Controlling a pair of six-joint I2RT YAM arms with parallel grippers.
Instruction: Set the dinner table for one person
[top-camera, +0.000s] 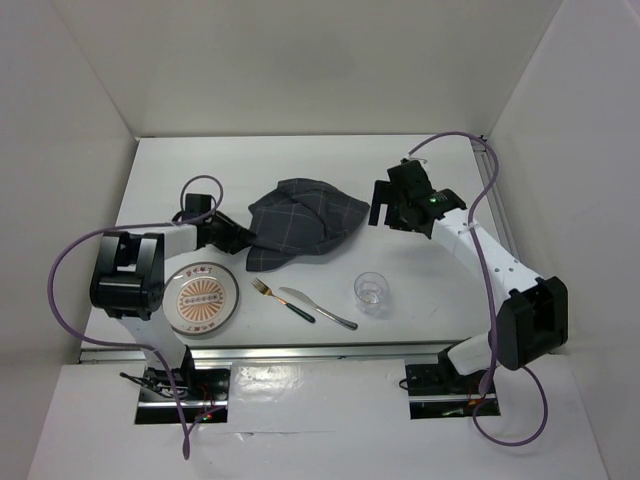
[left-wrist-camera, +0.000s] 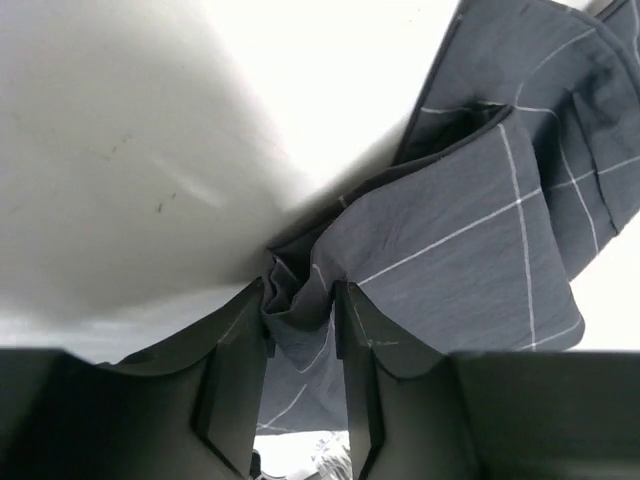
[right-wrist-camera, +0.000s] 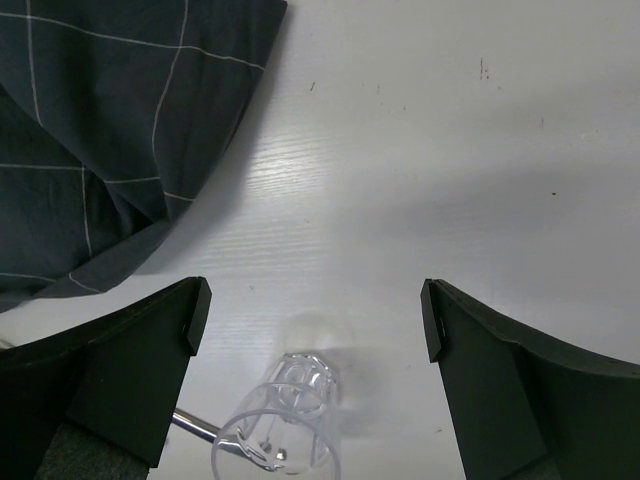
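A dark grey cloth (top-camera: 305, 222) with thin light grid lines lies rumpled on the white dinner table (top-camera: 300, 160). My left gripper (top-camera: 248, 238) is shut on the cloth's left edge; the left wrist view shows the bunched cloth (left-wrist-camera: 480, 230) pinched between my fingers (left-wrist-camera: 240, 370). A patterned plate (top-camera: 199, 299) lies at the front left, with a fork (top-camera: 281, 299), a knife (top-camera: 318, 309) and a clear glass (top-camera: 371, 291) to its right. My right gripper (top-camera: 378, 214) is open and empty just right of the cloth, above the glass (right-wrist-camera: 285, 420).
White walls (top-camera: 80, 90) enclose the table on three sides. A metal rail (top-camera: 300, 352) runs along the near edge. The plate sits just below my left arm (top-camera: 130, 270).
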